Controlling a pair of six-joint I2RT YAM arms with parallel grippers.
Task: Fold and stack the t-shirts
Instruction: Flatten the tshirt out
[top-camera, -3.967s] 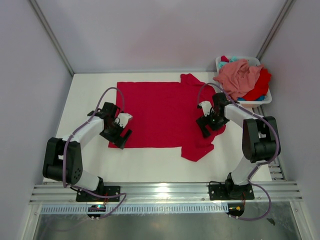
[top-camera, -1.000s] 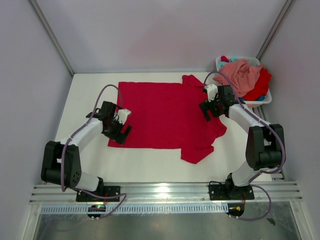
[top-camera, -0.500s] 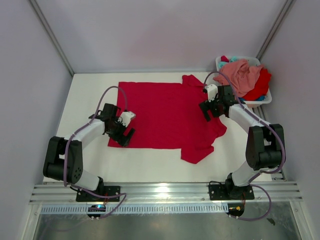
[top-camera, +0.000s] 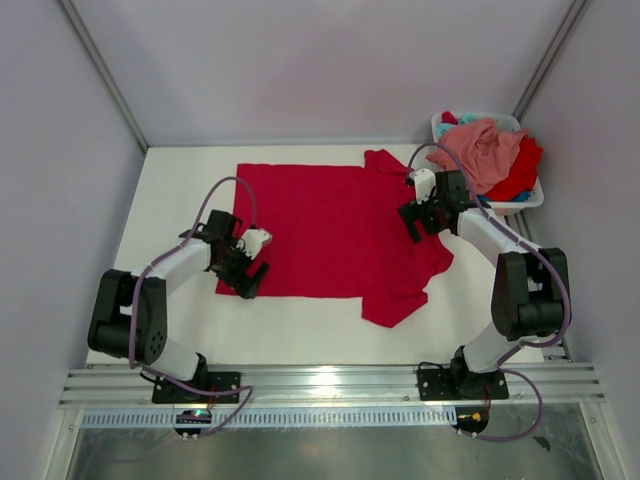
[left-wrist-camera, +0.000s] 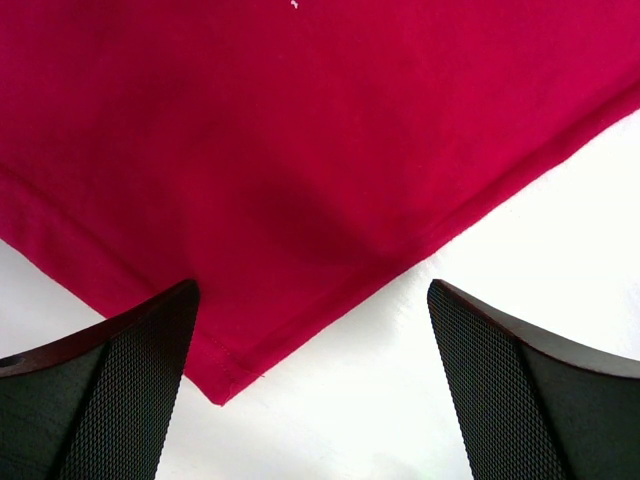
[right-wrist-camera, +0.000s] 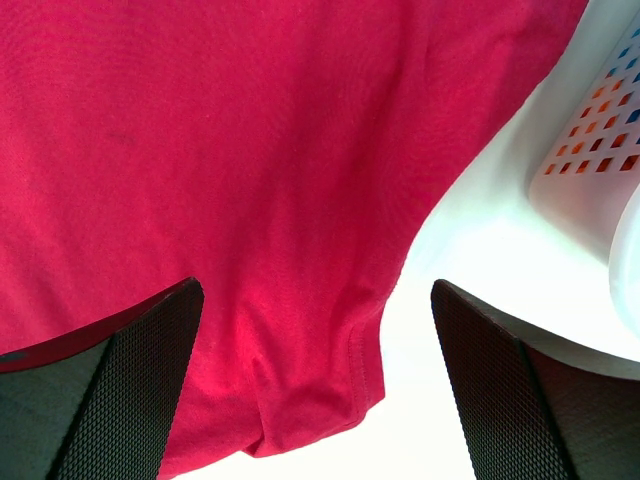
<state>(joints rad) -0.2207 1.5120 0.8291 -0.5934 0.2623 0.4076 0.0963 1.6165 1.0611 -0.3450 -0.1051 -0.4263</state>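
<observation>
No fold looks made yet. The red shirt (top-camera: 330, 235) lies spread flat mid-tabletop (top-camera: 180, 180), its right side rumpled. Your left gripper (left-wrist-camera: 312, 290) hovers wide open and empty over the shirt's near-left corner. Your right gripper (right-wrist-camera: 317, 288), equally open and empty, is over its right edge. The pink shirt (top-camera: 480, 150) and others wait in the basket (top-camera: 535, 198) at the far-right corner, so folding and stacking remain.

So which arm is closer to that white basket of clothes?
Right. The right end effector hovers over the red t-shirt beside the basket; the left end effector is far across, at that shirt's near-left corner.
</observation>
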